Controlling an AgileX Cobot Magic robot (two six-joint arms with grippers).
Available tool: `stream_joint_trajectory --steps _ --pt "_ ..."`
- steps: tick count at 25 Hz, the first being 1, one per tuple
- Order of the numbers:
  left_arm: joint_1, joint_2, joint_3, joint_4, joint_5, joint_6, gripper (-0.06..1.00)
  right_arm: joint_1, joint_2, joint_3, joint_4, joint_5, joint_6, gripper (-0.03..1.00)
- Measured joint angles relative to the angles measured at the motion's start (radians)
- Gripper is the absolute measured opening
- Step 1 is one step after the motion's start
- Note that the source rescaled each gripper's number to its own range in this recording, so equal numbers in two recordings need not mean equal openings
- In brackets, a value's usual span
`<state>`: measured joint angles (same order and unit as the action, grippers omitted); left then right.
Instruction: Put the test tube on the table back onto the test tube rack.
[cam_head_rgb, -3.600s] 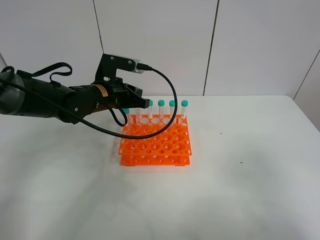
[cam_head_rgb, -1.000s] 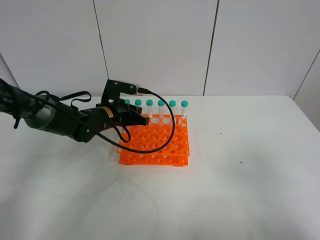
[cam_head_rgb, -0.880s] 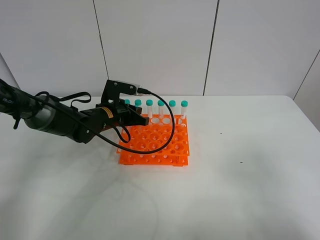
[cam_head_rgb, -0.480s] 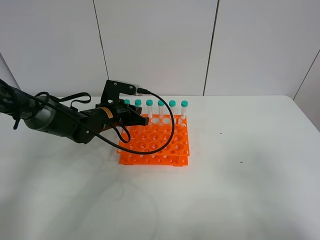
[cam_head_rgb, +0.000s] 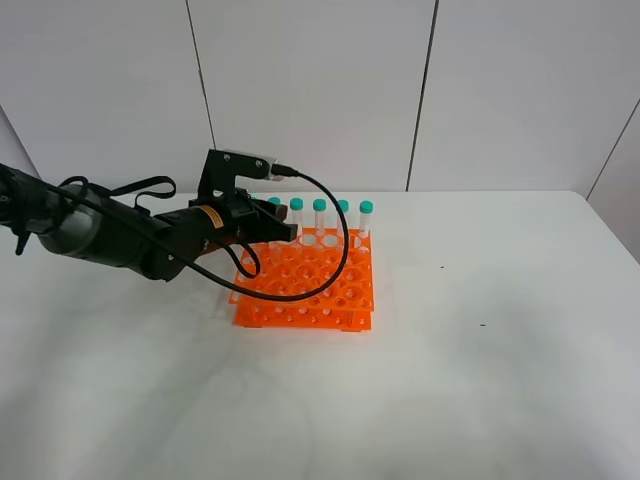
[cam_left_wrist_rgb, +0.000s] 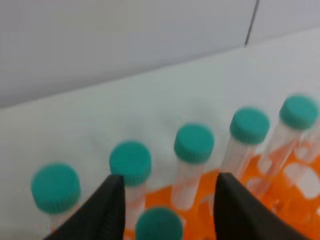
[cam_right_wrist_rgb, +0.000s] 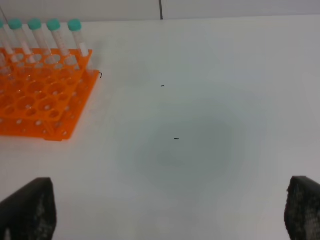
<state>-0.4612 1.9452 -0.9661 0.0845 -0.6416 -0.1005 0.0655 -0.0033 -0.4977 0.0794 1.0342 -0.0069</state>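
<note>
Test tube (cam_left_wrist_rgb: 159, 225) sat capped between spread fingers of left gripper (cam_left_wrist_rgb: 165, 212), just in front of back row in test tube rack (cam_head_rgb: 305, 285); seemingly seated, though hole unseen. Judged: placement near done, only withdrawal left. Right gripper (cam_right_wrist_rgb: 165, 210) wide open over table (cam_right_wrist_rgb: 200, 125), away from rack. Versus half-second earlier: arm lifted slightly, rack nudged left.

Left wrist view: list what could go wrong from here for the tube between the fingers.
1. The black fingers stand open around a teal-capped clear plastic tube, with one finger close to its cap. Pulling away askew could tilt it or lift it.
2. A neighbouring teal cap sits just past a fingertip and might get knocked.
3. The black cable loops over the orange plastic rack and could snag tubes.
</note>
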Motion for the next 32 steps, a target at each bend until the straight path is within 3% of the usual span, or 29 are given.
stream_joint_trajectory --steps 6,8,9,11,12,15,17,24,29,32 --pt "-0.016 -0.18 0.001 -0.001 0.11 -0.001 0.43 0.0 0.0 0.0 0.0 0.0 0.0 1.0" --pt "-0.017 -0.257 0.001 -0.001 0.189 0.0 0.57 0.0 0.0 0.0 0.0 0.0 0.0 1.0" --pt "-0.017 -0.257 0.001 -0.001 0.189 0.0 0.57 0.0 0.0 0.0 0.0 0.0 0.0 1.0" --pt "-0.017 -0.337 -0.002 -0.001 0.287 0.0 0.78 0.0 0.0 0.0 0.0 0.0 0.0 1.0" --pt "-0.017 -0.373 -0.012 -0.001 0.376 0.0 0.87 0.0 0.0 0.0 0.0 0.0 0.0 1.0" --pt "-0.017 -0.442 -0.078 -0.001 0.642 -0.001 0.97 0.0 0.0 0.0 0.0 0.0 0.0 1.0" --pt "-0.017 -0.45 -0.164 -0.001 0.836 0.0 0.99 0.0 0.0 0.0 0.0 0.0 0.0 1.0" --pt "0.041 -0.267 -0.506 -0.001 1.307 0.08 1.0 0.0 0.0 0.0 0.0 0.0 0.0 1.0" --pt "0.145 -0.13 -0.649 -0.003 1.511 0.085 1.0 0.0 0.0 0.0 0.0 0.0 0.0 1.0" --pt "0.272 -0.11 -0.66 -0.003 1.596 0.079 1.0 0.0 0.0 0.0 0.0 0.0 0.0 1.0"
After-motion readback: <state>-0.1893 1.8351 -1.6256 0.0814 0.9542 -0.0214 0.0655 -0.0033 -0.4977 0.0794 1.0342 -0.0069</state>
